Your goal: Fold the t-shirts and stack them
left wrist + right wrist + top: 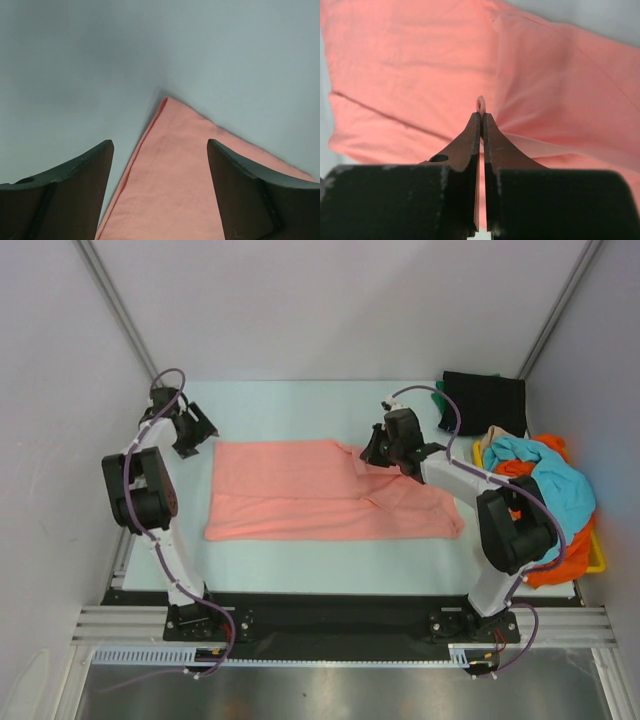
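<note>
Jaws first: right jaws are clamped shut on a small raised pinch of the salmon-pink cloth t-shirt (420,65). Left jaws stand wide, gripping nothing.

The shirt lies spread on the pale bench (320,405), long axis 9 to 3 o'clock in the top view, between the two arms. The right pinch is on the far hem at about the shirt's 1 o'clock, with creases fanning out from it toward 5.

The relation you need is that the shirt's far-left corner, at its 10 o'clock, sits right under the left jaws. In the left wrist view the corner tip points to 12 and the cloth widens toward 6 through the gap. The hem runs close by the left finger (75,190), and the right finger (250,195) is over cloth. I can't tell how high the jaws hang above it.

My read is that you're set for a two-point hold along the far hem. The left arm (140,490) is the nearer one to that corner, and the right arm (510,525) is already on. Left has to drop and close. Bias it toward 6 so you bite cloth, not just the tip.

The rest waits well apart from the shirt:
- a crumpled turquoise shirt (545,475) and a crumpled orange shirt (555,552), heaped on the yellow plastic tray (597,560) at the bench's 3 o'clock
- a folded black shirt (485,402) at 1 to 2 o'clock
</note>
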